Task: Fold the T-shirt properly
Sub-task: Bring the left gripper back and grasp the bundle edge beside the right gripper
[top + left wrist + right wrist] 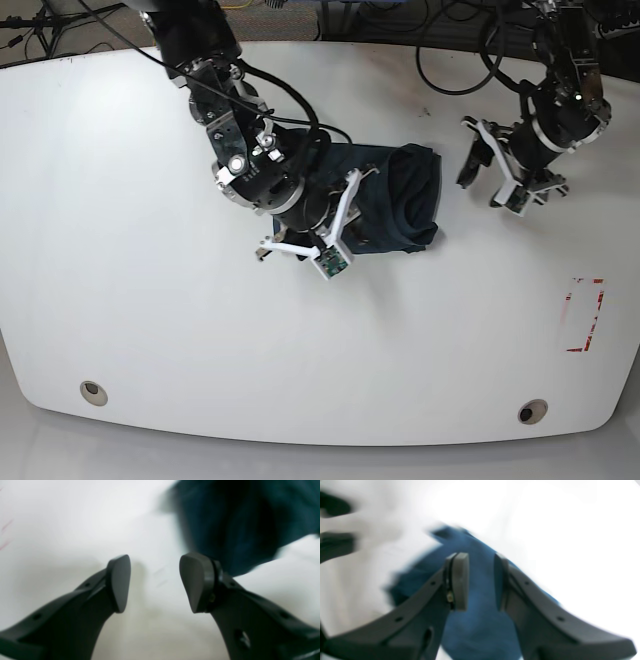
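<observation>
Beneath the right claw [480,580] lies the T-shirt [410,195], a dark navy bundle folded on the white bench [150,300]; the claw's fingers stand spread apart above the cloth, gripping nothing. Beside the shirt's far edge, apart from it, the left claw [155,582] hovers over bare bench, likewise released, with the fabric just beyond one fingertip.

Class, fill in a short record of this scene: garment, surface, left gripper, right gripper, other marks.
garment: dark blue T-shirt, bunched into a compact shape, mid-table
surface: white table
left gripper: open, holding nothing, beside the shirt and clear of it
right gripper: open, over the shirt's cloth
other marks: red outline near the table's edge
</observation>
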### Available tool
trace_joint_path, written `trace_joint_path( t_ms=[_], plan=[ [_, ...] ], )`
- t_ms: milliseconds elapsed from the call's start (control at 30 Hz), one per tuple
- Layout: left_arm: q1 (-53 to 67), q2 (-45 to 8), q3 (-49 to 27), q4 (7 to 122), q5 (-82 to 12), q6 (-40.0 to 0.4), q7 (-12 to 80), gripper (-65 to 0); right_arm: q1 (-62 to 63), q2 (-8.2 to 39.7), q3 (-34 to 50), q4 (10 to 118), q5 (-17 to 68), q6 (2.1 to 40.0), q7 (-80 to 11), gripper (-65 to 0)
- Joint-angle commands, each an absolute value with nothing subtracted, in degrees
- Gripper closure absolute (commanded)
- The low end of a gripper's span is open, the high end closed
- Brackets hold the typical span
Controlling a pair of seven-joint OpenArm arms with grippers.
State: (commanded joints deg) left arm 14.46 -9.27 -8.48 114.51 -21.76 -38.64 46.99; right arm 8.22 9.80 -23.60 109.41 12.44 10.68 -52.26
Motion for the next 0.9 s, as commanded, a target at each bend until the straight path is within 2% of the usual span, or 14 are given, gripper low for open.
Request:
trace_joint_path(
  t_ms=[167, 300, 367, 467, 500, 600, 833, 900],
  plan=[
    [13.32, -8.22, -0.04, 114.24, -21.67, -38.64, 46.99, -25.4, 8.04, 10.86, -20.62, 106.59, 11.65, 15.52, -51.65, -16.8],
    [12.18, -8.13, 6.11, 113.8, -21.58, -38.2, 46.99, -25.1, 7.96, 11.03, -18.07, 102.37, 11.65, 18.07, -47.08, -16.8],
    [11.74, -8.13, 8.22, 113.19, -21.58, -36.7, 46.99, -25.1, 7.96, 11.47, -17.36, 100.09, 11.65, 18.95, -44.88, -16.8],
    [10.77, -8.13, 11.3, 111.25, -21.58, -32.31, 46.99, -25.1, 8.4, 12.09, -17.01, 95.08, 11.65, 20.7, -40.92, -16.8],
    [10.33, -8.22, 11.82, 110.02, -21.58, -30.2, 46.99, -25.1, 8.92, 12.18, -17.01, 92.79, 11.65, 21.05, -38.99, -16.8],
    [9.45, -8.22, 12.09, 106.68, -21.67, -27.91, 46.99, -25.1, 9.27, 12.35, -17.01, 88.22, 11.65, 21.32, -34.86, -16.8],
    [6.2, -8.92, 11.82, 98.77, -21.67, -27.65, 46.99, -25.1, 8.48, 13.67, -17.01, 81.1, 11.65, 21.32, -28.26, -16.6],
    [5.32, -10.68, 11.3, 97.01, -21.76, -27.65, 46.99, -25.1, 6.9, 14.11, -16.92, 80.4, 11.65, 21.32, -27.12, -16.6]
  ],
)
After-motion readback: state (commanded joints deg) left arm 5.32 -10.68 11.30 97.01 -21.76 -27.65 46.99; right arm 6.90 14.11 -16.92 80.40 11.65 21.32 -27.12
